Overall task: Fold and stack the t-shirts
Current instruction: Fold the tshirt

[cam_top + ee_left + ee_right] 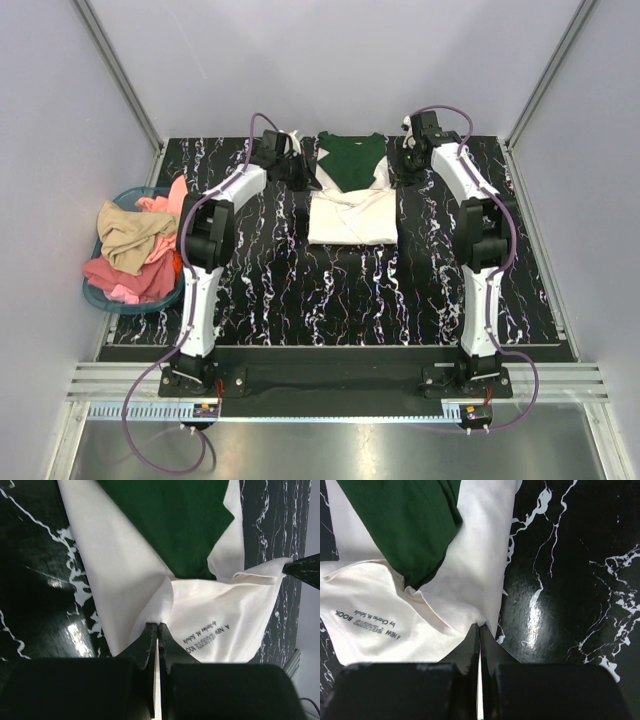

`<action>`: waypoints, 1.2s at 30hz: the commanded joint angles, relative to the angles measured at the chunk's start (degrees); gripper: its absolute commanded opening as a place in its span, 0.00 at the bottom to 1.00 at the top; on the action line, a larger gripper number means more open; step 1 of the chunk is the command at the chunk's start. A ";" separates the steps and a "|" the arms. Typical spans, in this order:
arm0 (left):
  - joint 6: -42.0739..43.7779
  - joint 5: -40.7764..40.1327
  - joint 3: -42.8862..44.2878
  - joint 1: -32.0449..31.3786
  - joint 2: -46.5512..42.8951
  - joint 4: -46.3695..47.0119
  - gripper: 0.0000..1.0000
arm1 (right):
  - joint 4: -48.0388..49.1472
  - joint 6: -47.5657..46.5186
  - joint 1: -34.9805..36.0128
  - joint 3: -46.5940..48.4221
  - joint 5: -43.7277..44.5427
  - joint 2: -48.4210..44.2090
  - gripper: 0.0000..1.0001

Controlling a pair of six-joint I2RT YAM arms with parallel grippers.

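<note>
A cream-white t-shirt (350, 218) with small dark lettering (207, 637) lies mid-table, partly folded. On its far part rests a dark green t-shirt (352, 160). My left gripper (300, 166) is at the white shirt's far left edge, and in the left wrist view its jaws (157, 626) are shut on a pinch of cream cloth. At the far right edge, my right gripper (406, 160) is also shut, on a fold of the same shirt (480, 625). The green t-shirt (400, 525) lies just beyond both pinches; neither gripper touches it.
A blue basket (100, 292) heaped with tan, pink and red clothes (135, 245) stands on the table at its left edge. The black marbled tabletop (330, 300) stretches toward the arm bases. Grey walls close in on the back and sides.
</note>
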 commanded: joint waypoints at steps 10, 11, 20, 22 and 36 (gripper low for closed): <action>-2.17 2.34 2.81 2.45 1.90 11.53 0.00 | 3.78 -2.88 -1.74 6.28 -1.85 2.98 0.00; -2.34 2.35 1.41 2.62 1.38 12.32 0.00 | 4.22 -2.79 -1.74 6.10 -2.20 2.72 0.00; -2.70 2.26 -3.61 2.62 -2.49 17.77 0.00 | 12.03 -0.24 -1.74 -2.41 -4.31 -4.48 0.00; -2.78 2.26 -3.79 2.62 -2.32 18.03 0.00 | 14.67 0.37 -1.74 -4.00 -4.49 -5.63 0.00; -3.84 2.70 4.73 3.24 6.82 16.46 0.02 | 22.15 0.55 -4.02 -2.69 -6.25 3.41 0.05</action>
